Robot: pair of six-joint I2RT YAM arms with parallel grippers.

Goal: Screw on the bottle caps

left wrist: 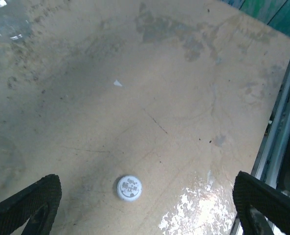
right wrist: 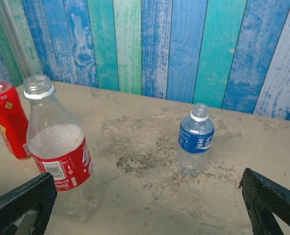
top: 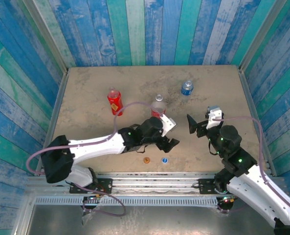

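The desk [top: 86, 127] carries everything. The left hand [top: 169, 133] and right hand [top: 196, 126] are both spread, holding nothing. The red-label bottle [right wrist: 59, 152], red bottle [right wrist: 8, 120] and blue-label bottle [right wrist: 196, 139] stand upright. The white cap [left wrist: 129, 188] lies below the left hand. The orange cap [top: 146, 160] and blue cap [top: 164, 160] lie near the front edge.

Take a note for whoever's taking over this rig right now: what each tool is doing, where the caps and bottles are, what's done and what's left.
Left tool: open, empty, hanging over the white cap, which lies flat on the table.
Right tool: open, empty, facing the bottles.
Orange cap and blue cap: loose, side by side near the table's front edge.
Bottles, all upright: all-red bottle at left, clear red-label bottle in the middle, blue-label bottle farther back on the right.
Done: nothing; no cap is on a bottle.
Left: pick up and screw on all three caps.
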